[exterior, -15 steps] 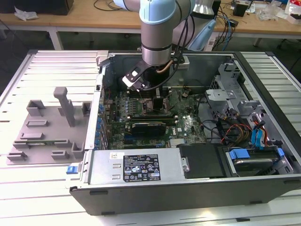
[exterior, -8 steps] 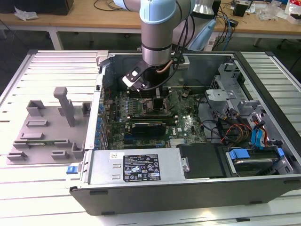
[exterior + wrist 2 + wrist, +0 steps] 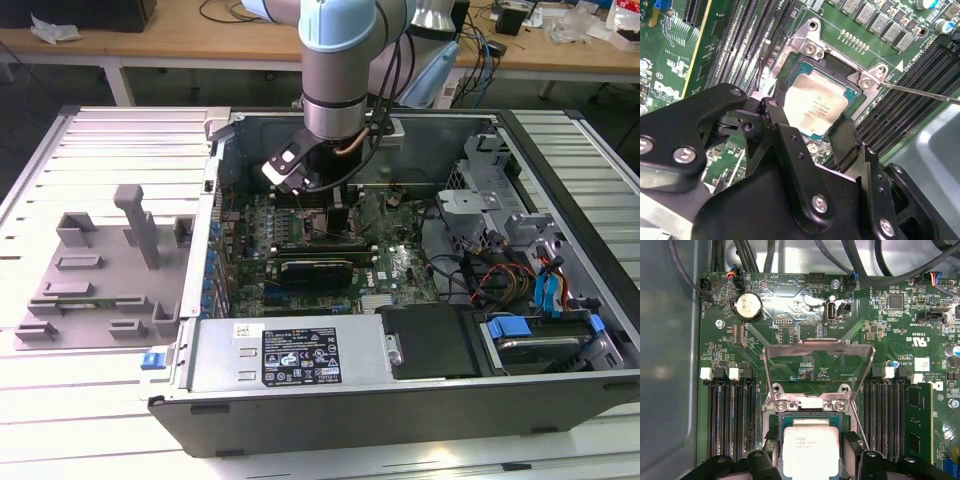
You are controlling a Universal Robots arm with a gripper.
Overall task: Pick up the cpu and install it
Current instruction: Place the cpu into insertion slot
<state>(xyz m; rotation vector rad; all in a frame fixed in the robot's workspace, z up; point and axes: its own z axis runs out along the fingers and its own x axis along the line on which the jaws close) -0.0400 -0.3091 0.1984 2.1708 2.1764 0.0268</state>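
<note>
The cpu (image 3: 811, 452), a flat square chip with a silvery top, lies level in the socket (image 3: 812, 50) on the green motherboard (image 3: 395, 265) inside the open computer case (image 3: 400, 410). My gripper (image 3: 807, 122) reaches down over it. Its two black fingers (image 3: 842, 137) stand against opposite edges of the cpu (image 3: 815, 107), shut on it. In the first wrist view the socket's metal load plate (image 3: 819, 352) stands raised behind the chip, with the gripper (image 3: 811, 450) straddling the chip. The exterior view shows the arm and gripper (image 3: 320, 215) low over the board's middle.
Rows of black memory slots (image 3: 732, 415) flank the socket. A thin metal lever (image 3: 920, 92) sticks out beside it. A grey plastic tray (image 3: 100, 270) lies on the exterior view's left outside the case. A power supply (image 3: 290, 355), a drive bay and cables (image 3: 520, 270) crowd the case.
</note>
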